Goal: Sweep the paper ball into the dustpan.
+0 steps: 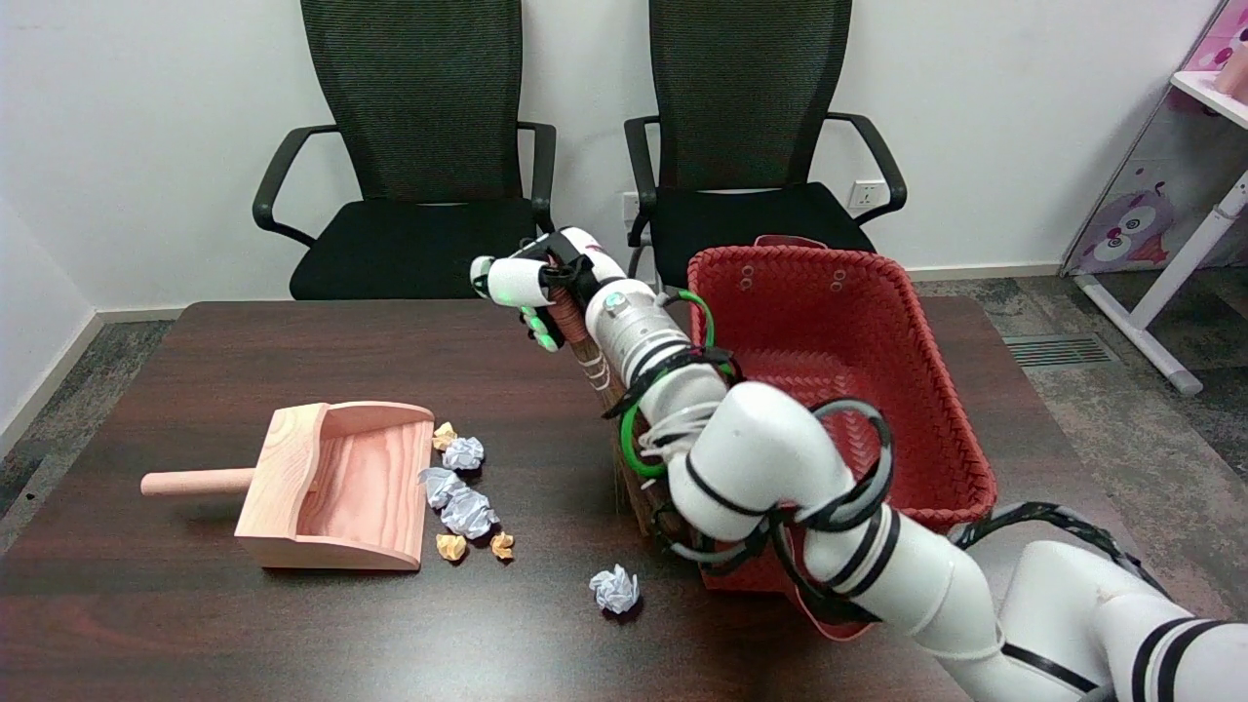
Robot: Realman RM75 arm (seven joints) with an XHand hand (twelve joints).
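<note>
While fingers (534,297) of right hand (546,283) grip broom handle (575,327), paper ball (615,589) lies well apart from dustpan (336,485).

Some bare tabletop (292,634) lies open between the lone paper ball (614,589) and the dustpan (336,485); smaller paper scraps (466,492) crowd its mouth, and the red basket (838,390) seemingly blocks the right.

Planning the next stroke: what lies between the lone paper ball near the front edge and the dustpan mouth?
In the head view, two small tan scraps and some white paper balls lie between the lone paper ball and the dustpan; otherwise bare table.
</note>
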